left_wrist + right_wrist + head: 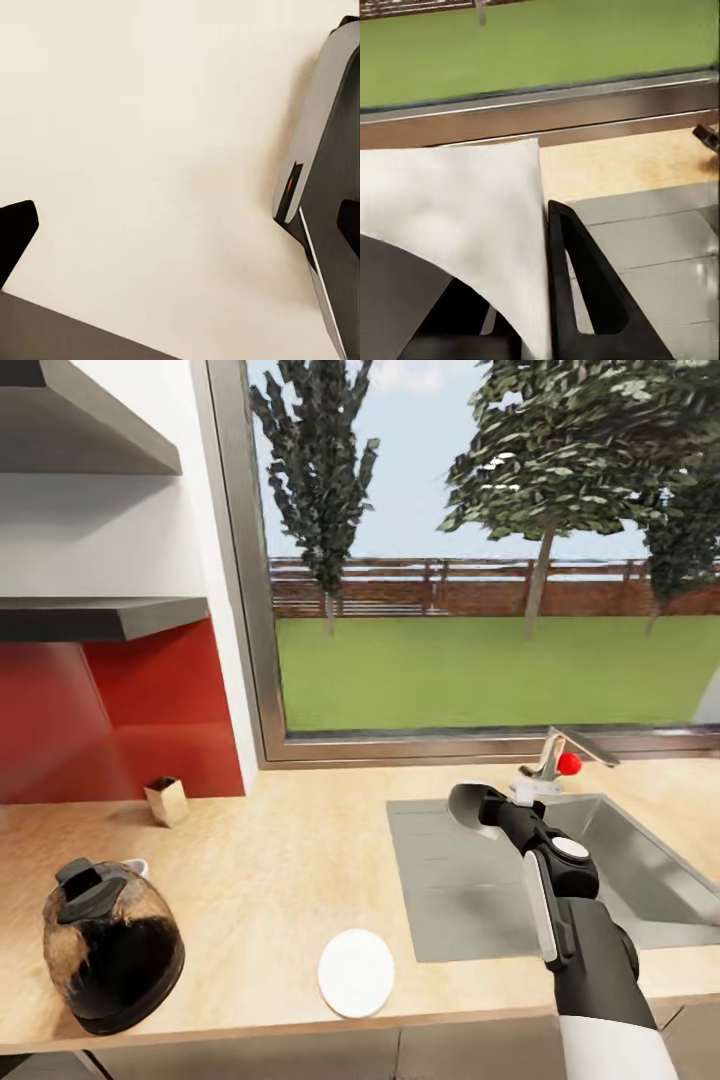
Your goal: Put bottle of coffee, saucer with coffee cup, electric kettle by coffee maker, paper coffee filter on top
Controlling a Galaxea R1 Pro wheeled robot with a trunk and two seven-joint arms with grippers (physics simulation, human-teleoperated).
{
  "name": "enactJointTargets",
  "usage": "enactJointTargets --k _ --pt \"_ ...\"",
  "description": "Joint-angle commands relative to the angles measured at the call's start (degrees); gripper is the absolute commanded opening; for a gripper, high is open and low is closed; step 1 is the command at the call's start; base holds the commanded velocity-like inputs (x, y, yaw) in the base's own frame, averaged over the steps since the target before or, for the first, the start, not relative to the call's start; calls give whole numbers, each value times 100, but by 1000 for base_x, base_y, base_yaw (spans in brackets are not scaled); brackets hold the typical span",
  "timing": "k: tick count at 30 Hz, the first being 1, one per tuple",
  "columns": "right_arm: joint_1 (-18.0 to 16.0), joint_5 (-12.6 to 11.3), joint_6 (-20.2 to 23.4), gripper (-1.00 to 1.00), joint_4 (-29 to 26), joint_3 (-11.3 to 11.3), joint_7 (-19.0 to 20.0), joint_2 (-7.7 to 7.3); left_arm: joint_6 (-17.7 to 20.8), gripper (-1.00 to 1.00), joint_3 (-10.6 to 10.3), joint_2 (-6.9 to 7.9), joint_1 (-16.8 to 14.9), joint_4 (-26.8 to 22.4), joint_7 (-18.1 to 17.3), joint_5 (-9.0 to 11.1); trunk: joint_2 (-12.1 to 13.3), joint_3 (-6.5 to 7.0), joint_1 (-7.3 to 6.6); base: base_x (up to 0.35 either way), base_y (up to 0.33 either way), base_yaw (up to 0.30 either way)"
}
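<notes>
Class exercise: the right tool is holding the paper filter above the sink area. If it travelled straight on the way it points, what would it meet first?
Probably the window frame behind the countertop; the right tool, gripping the paper coffee filter, aims there, though depth is unclear.

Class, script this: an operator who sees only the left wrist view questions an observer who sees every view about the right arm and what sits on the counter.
Operator: What is the right gripper doing?
Observer: The right gripper is shut on the thin white paper coffee filter.
Operator: Where is it?
Observer: Over the inset steel sink.
Operator: What is on the light beige wood-look countertop?
Observer: The small flat round white saucer lies near the front edge, apart from the dark glass electric kettle.
</notes>
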Motion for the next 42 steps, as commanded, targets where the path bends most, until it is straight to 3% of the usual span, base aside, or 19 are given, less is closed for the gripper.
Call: enactJointTargets --k 1,12,42 --pt "-6 34 27 -100 -5 -14 46 7 -15 100 29 0 2 -8 3 14 -13 -12 3 -116 -199 -272" --pt "-4 25 27 -100 16 -4 46 23 -15 100 54 10 2 -8 4 34 -13 -12 3 -132 -85 -272" --pt "-7 18 27 -100 21 3 46 29 -15 100 56 2 2 -8 4 51 -13 -22 3 -1 0 -272"
